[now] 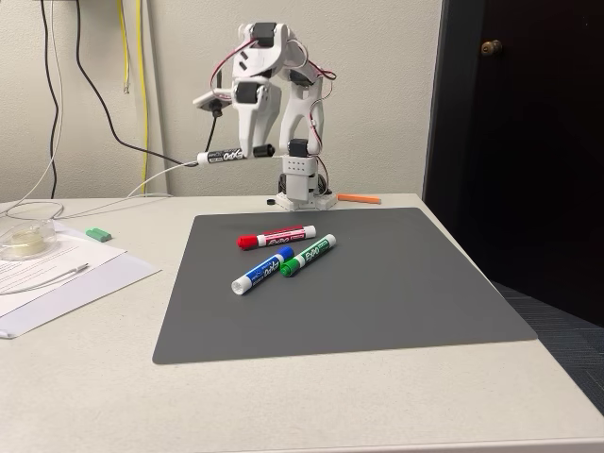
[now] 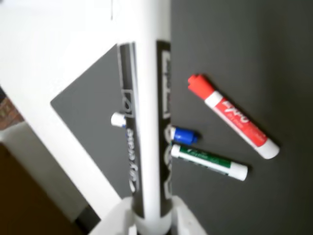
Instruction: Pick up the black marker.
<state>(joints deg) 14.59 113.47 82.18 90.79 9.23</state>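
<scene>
The black marker hangs level in the air above the table's back edge, up and to the left of the white arm's base. My gripper is shut on its right end. In the wrist view the black marker runs up the middle of the picture, a white barrel with a black label band. The gripper clamps it at the bottom edge. Its cap end is out of frame there.
On the grey mat lie a red marker, a blue marker and a green marker close together. An orange piece lies by the arm's base. Papers and a small green block sit at the left.
</scene>
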